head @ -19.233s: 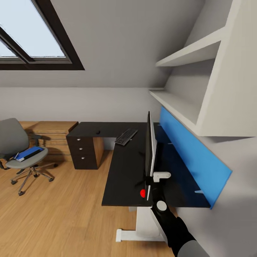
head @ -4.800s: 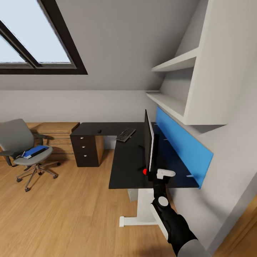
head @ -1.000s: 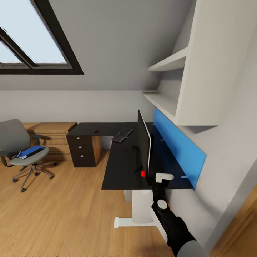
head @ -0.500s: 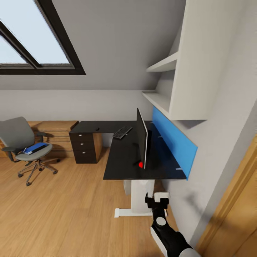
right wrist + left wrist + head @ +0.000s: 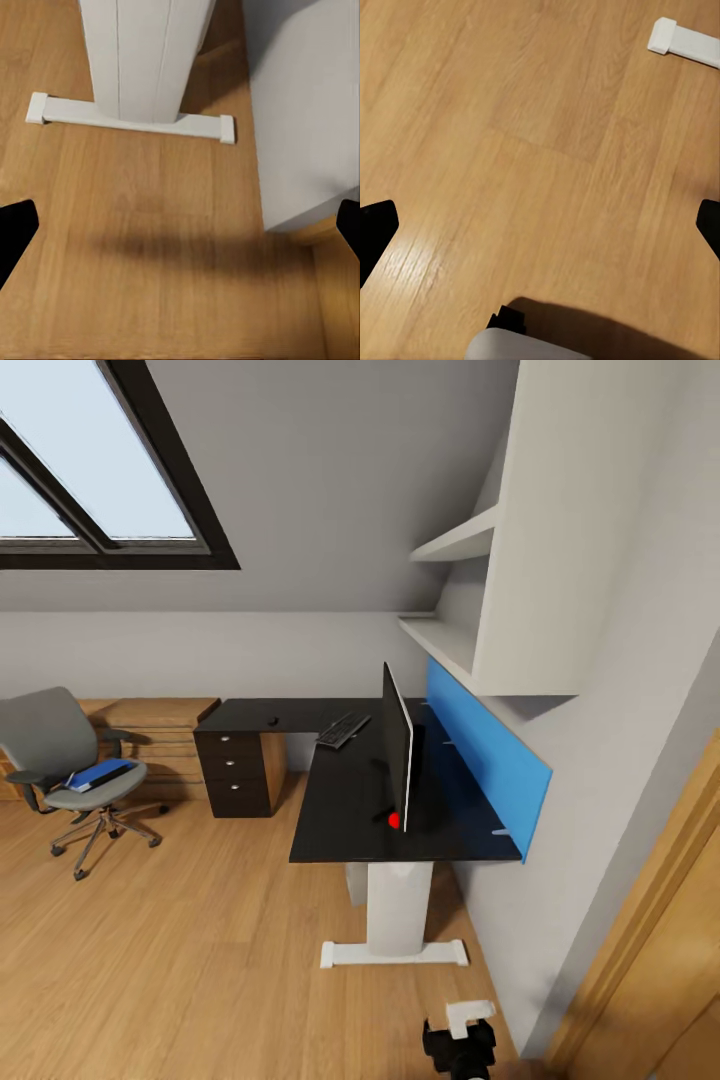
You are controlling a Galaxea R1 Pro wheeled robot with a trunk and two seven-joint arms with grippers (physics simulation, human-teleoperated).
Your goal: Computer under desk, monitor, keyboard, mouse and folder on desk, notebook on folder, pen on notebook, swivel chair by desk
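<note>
Down at the foot of the head view, the right gripper (image 5: pixel 460 1038) hangs low over the wooden floor (image 5: pixel 200 960), well short of the desk (image 5: pixel 360 800). In both wrist views the dark fingertips sit at opposite edges of the picture with bare floor between them, so both sets of jaws are spread wide and hold nothing. The right wrist camera looks at the desk's white leg (image 5: pixel 142 52) and its flat foot (image 5: pixel 127 118), with the grey wall (image 5: pixel 307 105) just beside them.

The next thing to fetch is, I judge, the blue folder (image 5: pixel 97 774), which lies on the seat of the swivel chair (image 5: pixel 60 760), far off to the robot's left and well apart from both arms. Its long axis runs slantwise across the seat. The left arm should be the nearer one once the base has driven over.

On the black surface the monitor (image 5: pixel 397 760) stands edge-on, the keyboard (image 5: pixel 343 729) lies beyond it, and a small red thing (image 5: pixel 394 821) sits at the monitor's foot. The drawer unit (image 5: pixel 238 772) and the low wooden cabinet (image 5: pixel 150 745) stand back under the desk's left end and behind the chair; the open floor leaves a clear path.
</note>
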